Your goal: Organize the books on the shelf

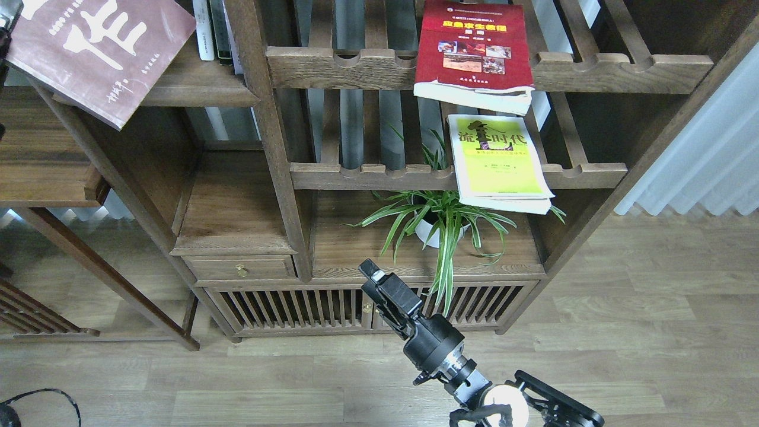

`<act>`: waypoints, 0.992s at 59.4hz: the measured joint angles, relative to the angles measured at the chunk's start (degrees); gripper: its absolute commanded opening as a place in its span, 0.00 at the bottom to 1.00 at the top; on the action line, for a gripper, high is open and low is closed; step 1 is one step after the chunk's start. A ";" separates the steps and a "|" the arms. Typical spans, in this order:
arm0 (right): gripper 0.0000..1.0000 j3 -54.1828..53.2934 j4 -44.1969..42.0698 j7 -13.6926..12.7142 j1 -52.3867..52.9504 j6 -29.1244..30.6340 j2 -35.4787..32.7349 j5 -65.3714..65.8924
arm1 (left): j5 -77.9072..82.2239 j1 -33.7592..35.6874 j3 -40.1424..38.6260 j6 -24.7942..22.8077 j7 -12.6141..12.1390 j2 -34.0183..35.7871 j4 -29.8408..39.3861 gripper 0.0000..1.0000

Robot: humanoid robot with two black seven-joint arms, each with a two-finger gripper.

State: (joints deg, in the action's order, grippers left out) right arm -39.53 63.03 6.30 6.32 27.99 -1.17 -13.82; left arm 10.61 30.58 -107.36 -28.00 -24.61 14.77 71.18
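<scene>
right gripper [375,274] hangs below the yellow-green book [500,159]; nothing held

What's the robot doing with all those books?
It's tidying books. The maroon book is held tilted in the left pincer at top left. The red book and yellow-green book lie on slatted racks, sticking out past the front rails. The right pincer hangs low, empty, near the plant.

Wood-plank floor [652,332]; pale curtain [711,154] (probably daylit).
</scene>
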 measured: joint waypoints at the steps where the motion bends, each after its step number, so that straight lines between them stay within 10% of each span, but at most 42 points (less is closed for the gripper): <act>1: 0.87 0.02 0.00 0.00 0.00 0.00 0.04 0.01 | 0.26 0.16 -0.01 0.00 0.00 0.01 -0.04 0.00; 49: 0.87 0.68 0.00 -0.14 2.16 0.02 1.17 3.97 | 25.46 9.79 -1.26 -0.01 0.97 -1.10 -0.42 0.00; 59: 0.88 1.65 -0.08 -0.06 1.74 0.02 1.17 4.08 | 32.07 9.97 -1.47 -0.01 7.17 -1.12 -0.50 0.00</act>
State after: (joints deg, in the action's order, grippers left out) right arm -37.87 62.94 6.24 8.06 28.01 0.00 -9.74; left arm 42.67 40.54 -108.84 -28.01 -17.43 13.65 70.68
